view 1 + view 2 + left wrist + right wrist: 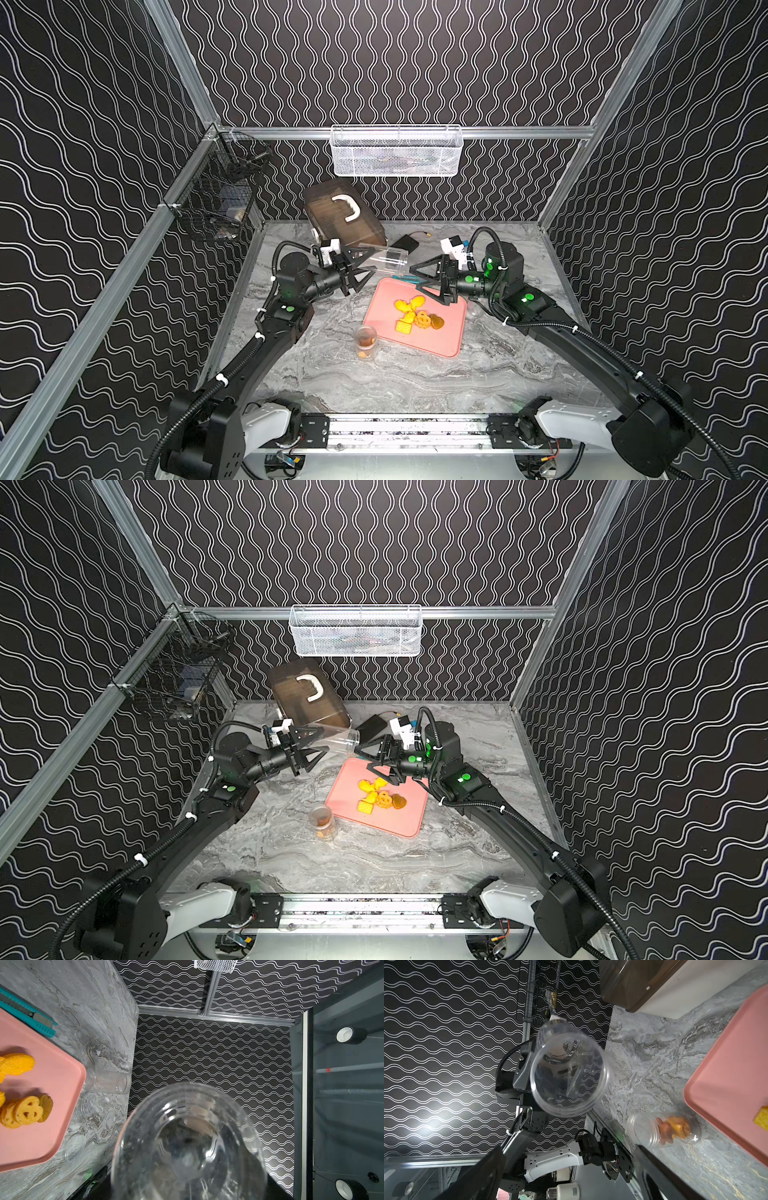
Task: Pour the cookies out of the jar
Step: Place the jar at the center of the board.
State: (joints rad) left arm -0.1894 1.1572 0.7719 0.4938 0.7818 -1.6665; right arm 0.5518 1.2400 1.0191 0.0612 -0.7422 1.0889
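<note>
A grey marble table [374, 386] seen from above, with 2 black robot arms reaching in toward a pink tray [434, 345].

The left gripper [366, 262] is closed on the base end of a clear jar [388, 259]. It holds the jar on its side in the air near the tray's far edge, mouth pointing toward the other arm. In both wrist views the clear jar [569, 1076] looks empty, and you can see straight through it.

The right gripper [415, 277] hangs over the far edge of the tray. Its jaws are spread wide with nothing between them, close to the jar's mouth but apart from it.

The cookies [415, 318] lie in a loose heap near the middle of the tray. They are yellow-orange pieces, among them a square, a pretzel shape and 1 darker brown piece. The pour from the held jar appears to be done.

Not everything is out, though. A small jar [365, 341] stands upright on the table just beside the tray's near left corner, with a brown piece and an orange piece inside. A spare jar [108, 1084], empty, stands upright on the table beside the tray.

What likely remains is to set the clear jar down and, if the small jar counts, to tip its few pieces onto the tray as well.
</note>
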